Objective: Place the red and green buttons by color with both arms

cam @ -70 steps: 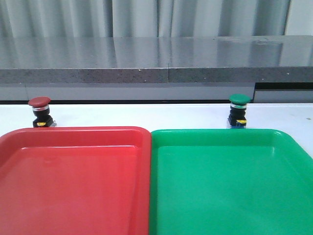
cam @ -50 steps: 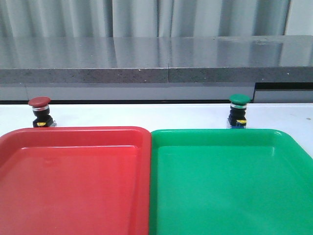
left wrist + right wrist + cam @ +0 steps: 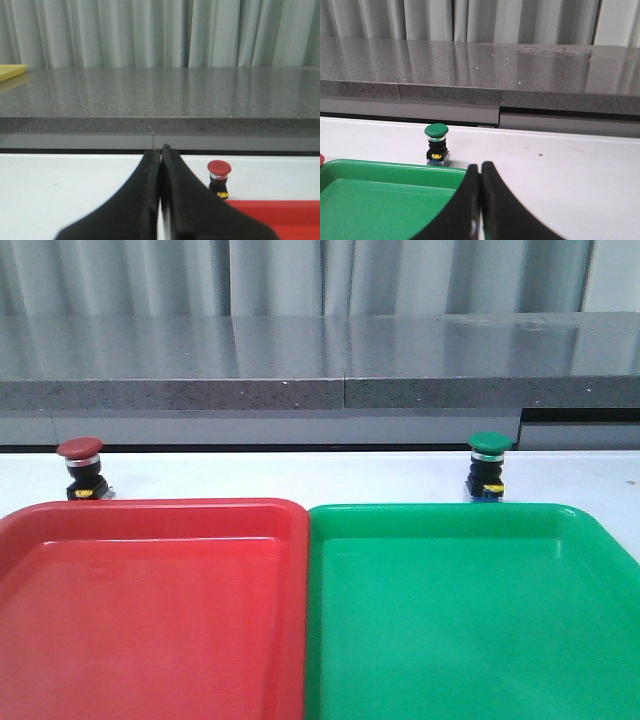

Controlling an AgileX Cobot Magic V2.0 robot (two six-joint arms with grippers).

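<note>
The red button [image 3: 80,469] stands upright on the white table behind the red tray [image 3: 150,610], at the far left. Behind the green tray [image 3: 470,620], to the right, stands the green button [image 3: 489,467], also upright. Neither arm shows in the front view. In the left wrist view my left gripper [image 3: 160,150] is shut and empty, with the red button [image 3: 219,179] a little beyond and to one side of it. My right gripper [image 3: 480,166] is likewise shut on nothing, and the green button [image 3: 436,145] stands beyond it by the green tray's far edge [image 3: 395,167].
Both trays lie side by side at the front of the white table [image 3: 300,475], their rims touching. A grey stone ledge [image 3: 320,360] runs along the back, with pale curtains behind it. A yellow object [image 3: 10,73] lies on the ledge in the left wrist view.
</note>
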